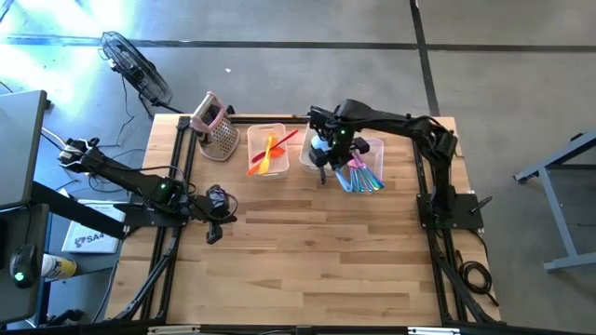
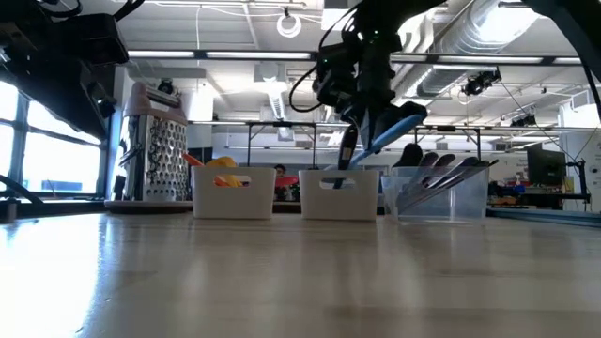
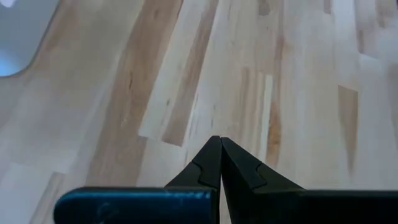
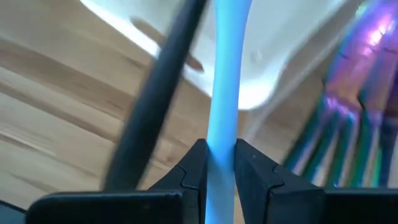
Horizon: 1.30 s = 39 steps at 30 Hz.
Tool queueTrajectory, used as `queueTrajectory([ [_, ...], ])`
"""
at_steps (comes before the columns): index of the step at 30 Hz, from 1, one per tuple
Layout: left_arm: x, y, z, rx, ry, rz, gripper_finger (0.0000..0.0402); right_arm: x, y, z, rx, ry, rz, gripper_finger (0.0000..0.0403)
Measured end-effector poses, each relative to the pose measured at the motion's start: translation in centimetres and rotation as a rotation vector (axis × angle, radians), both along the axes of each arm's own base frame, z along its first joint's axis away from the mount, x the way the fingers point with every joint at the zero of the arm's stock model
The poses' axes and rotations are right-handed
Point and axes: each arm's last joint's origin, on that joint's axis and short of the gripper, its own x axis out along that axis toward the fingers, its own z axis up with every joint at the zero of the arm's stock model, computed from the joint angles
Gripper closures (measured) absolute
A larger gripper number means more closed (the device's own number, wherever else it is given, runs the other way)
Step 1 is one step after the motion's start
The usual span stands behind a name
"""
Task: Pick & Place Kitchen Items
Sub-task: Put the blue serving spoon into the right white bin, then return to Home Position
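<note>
Blue utensil (image 4: 224, 93) clamped in right end effector (image 4: 221, 163)

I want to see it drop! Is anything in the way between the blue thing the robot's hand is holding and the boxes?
Nothing visible blocks it. The right hand is shut on the blue utensil, held in the air above the middle bin. A dark utensil leans out of that bin beside it, not underneath.
</note>
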Motion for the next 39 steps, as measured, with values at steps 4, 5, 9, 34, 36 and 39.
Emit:
queueTrajectory([
  [4, 0.0, 0.0, 0.0, 0.016, -0.002, -0.009, 0.0401, 0.3, -0.9, 0.1, -0.012, -0.07, -0.028, 0.0347],
  [5, 0.0, 0.0, 0.0, 0.015, 0.0, -0.011, 0.0401, 0.4, -1.1, 0.1, 0.003, -0.085, -0.042, 0.0342],
  [9, -0.1, 0.0, -0.1, 0.013, 0.007, -0.014, 0.0401, 0.9, -1.6, 0.2, 0.012, -0.16, -0.072, 0.0323],
  [34, -0.1, -0.4, -0.1, -0.15, 0.048, -0.038, 0.0401, 0.0, -1.3, 2.4, -0.082, -0.211, -0.003, 0.0315],
  [36, -0.1, -0.4, -0.1, -0.176, 0.052, -0.015, 0.0401, -0.6, -0.5, 4.1, -0.16, -0.231, 0.011, 0.0315],
  [39, -0.1, -0.4, -0.1, -0.206, 0.055, 0.01, 0.0401, -1.6, 1.1, 7.0, -0.266, -0.28, 0.044, 0.0315],
])
